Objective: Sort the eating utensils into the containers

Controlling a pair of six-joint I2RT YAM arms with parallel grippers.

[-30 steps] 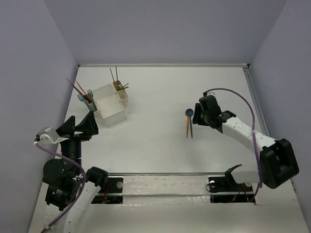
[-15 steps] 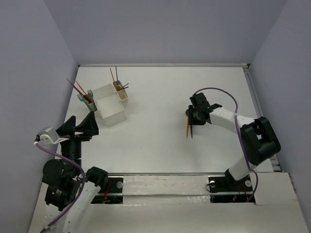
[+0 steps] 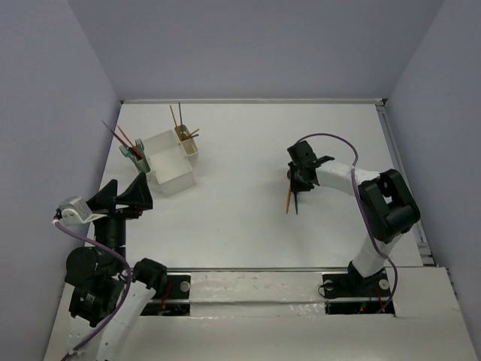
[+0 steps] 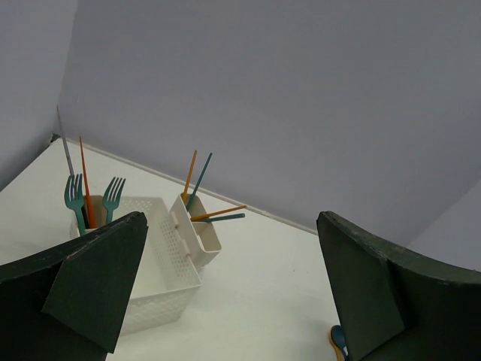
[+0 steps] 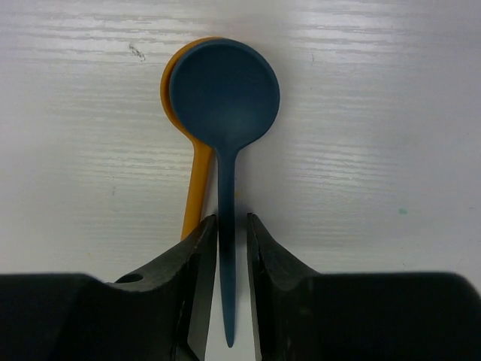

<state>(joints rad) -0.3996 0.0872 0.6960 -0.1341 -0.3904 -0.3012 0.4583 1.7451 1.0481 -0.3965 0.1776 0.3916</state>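
Observation:
A teal spoon (image 5: 224, 94) lies on top of an orange spoon (image 5: 197, 173) on the table, right of centre (image 3: 291, 197). My right gripper (image 5: 231, 222) is down at the table (image 3: 295, 179), its jaws narrowly apart and straddling the teal handle; the left jaw touches it and a small gap shows on the right. The white container (image 3: 171, 162) stands at the back left, with teal forks (image 4: 75, 199) and red and orange sticks in one end compartment and orange and teal sticks (image 4: 197, 177) in the other. My left gripper (image 3: 125, 194) is wide open and empty, just in front of the container.
A raised rim (image 3: 252, 100) runs along the table's back edge, and grey walls close in on three sides. The spoons' bowls peek out beside my left gripper's right finger (image 4: 338, 338).
My right arm has swung left and lowered, bringing its gripper down over the spoons' handles. The left arm has not moved.

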